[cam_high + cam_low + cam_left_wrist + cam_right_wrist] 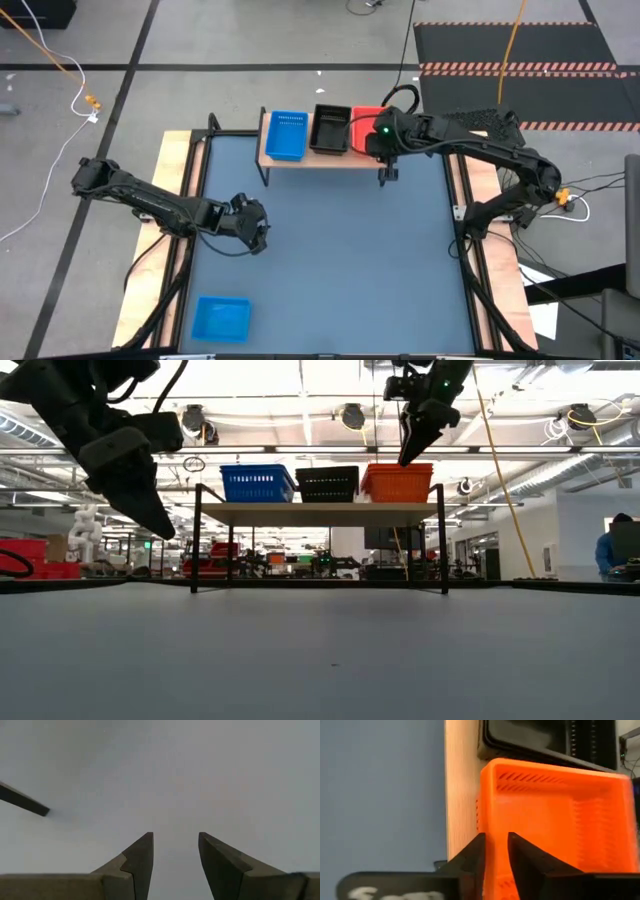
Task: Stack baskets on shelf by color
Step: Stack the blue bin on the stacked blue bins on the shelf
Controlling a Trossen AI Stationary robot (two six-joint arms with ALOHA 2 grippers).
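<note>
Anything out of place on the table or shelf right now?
One blue perforated plastic basket sits alone at the table's near-left corner, far from the light-wood shelf, where the blue, black and red baskets stand in a straight row. Nothing is tipped or spilled.

Three baskets [330,130] sit side by side in a row on the shelf [290,161], which stands at the table's [330,260] far edge. A fourth basket [221,318] lies alone near the table's front left corner, well apart from the shelf.
</note>
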